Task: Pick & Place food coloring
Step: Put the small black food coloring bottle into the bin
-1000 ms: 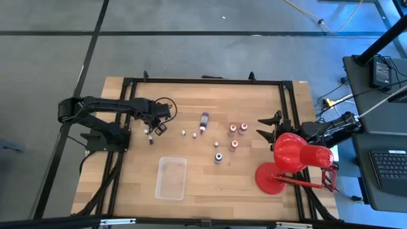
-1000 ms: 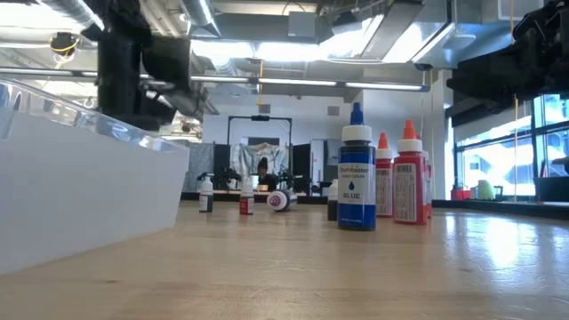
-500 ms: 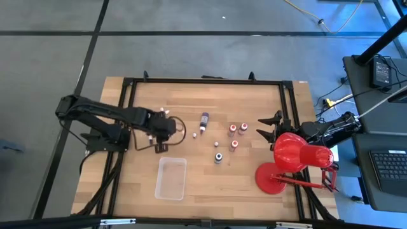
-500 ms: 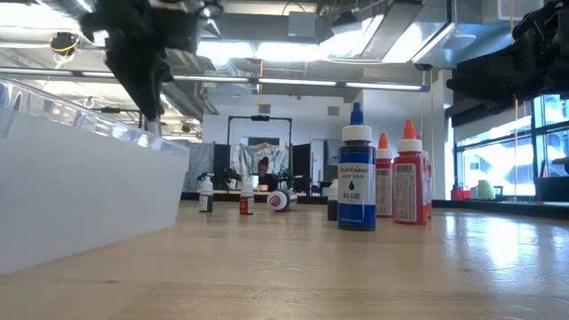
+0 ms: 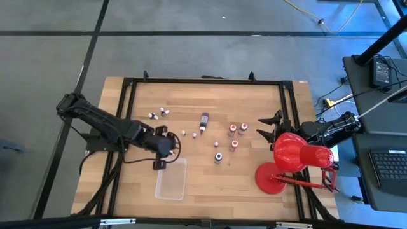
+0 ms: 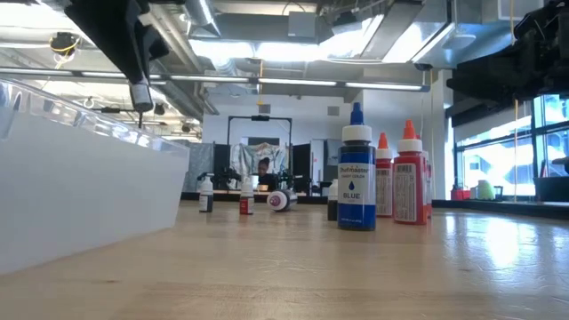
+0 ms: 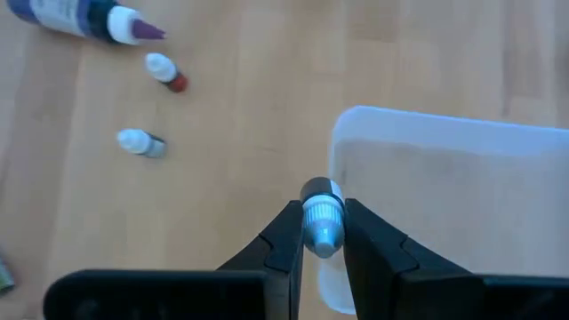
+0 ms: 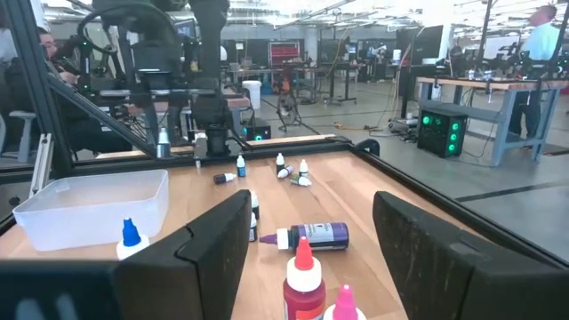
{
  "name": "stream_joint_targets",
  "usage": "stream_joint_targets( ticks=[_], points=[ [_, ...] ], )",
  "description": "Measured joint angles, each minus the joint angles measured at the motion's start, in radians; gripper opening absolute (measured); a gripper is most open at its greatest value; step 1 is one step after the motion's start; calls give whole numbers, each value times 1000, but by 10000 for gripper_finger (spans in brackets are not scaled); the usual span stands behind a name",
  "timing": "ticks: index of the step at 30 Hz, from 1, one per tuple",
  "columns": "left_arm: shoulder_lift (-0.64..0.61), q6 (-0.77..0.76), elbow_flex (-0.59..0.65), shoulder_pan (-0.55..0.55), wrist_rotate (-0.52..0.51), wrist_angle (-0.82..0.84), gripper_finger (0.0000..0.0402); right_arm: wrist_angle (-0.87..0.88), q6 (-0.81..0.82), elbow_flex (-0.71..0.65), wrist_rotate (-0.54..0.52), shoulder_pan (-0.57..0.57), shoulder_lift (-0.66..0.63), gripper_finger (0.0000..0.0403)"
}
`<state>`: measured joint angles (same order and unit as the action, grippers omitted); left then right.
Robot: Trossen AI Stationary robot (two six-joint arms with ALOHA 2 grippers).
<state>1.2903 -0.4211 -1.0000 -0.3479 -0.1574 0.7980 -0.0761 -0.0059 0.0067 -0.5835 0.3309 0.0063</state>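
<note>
Wooden counter (image 5: 254, 105), seen from above, carries everything I am working with. My left hand (image 5: 159, 163) hangs just above the far left corner of the clear plastic tray (image 5: 171, 179), its fingers (image 7: 283, 240) clamped on one small dropper bottle (image 7: 321, 218) with a white cap; in the left wrist view the bottle sits upright between the fingers, over the tray's rim. In the low view the same bottle (image 6: 140, 93) hangs above the tray wall (image 6: 89, 191).

Remaining food coloring stays on the counter. Four tiny bottles (image 5: 159, 114) are in two close pairs toward the far left. Another tiny white-capped one (image 5: 184, 133) lies near the middle, with one more (image 5: 194, 135) just right of it. A longer purple bottle (image 5: 203, 122) lies on its side right of these. Three red-capped bottles (image 5: 237, 132) stand in a loose group farther right, and a blue bottle (image 5: 218, 157) stands nearer, right of the tray.

My right hand (image 5: 268, 126) waits at the right edge of the counter, fingers (image 8: 218, 244) spread apart and holding nothing. A red desk lamp (image 5: 291, 159) stands at the near right corner.
</note>
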Motion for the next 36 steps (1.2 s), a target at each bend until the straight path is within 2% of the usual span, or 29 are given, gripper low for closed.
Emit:
stream_joint_targets(
  ticks=[12,26,36],
  points=[
    [64,-100,-1,-152,-3,-17,57,0,-2,0,0,0,0,239],
    [286,-156,0,-155,3,36,57,0,0,0,0,0,0,239],
    [346,-168,0,-154,25,49,64,0,0,0,0,0,0,239]
  ],
)
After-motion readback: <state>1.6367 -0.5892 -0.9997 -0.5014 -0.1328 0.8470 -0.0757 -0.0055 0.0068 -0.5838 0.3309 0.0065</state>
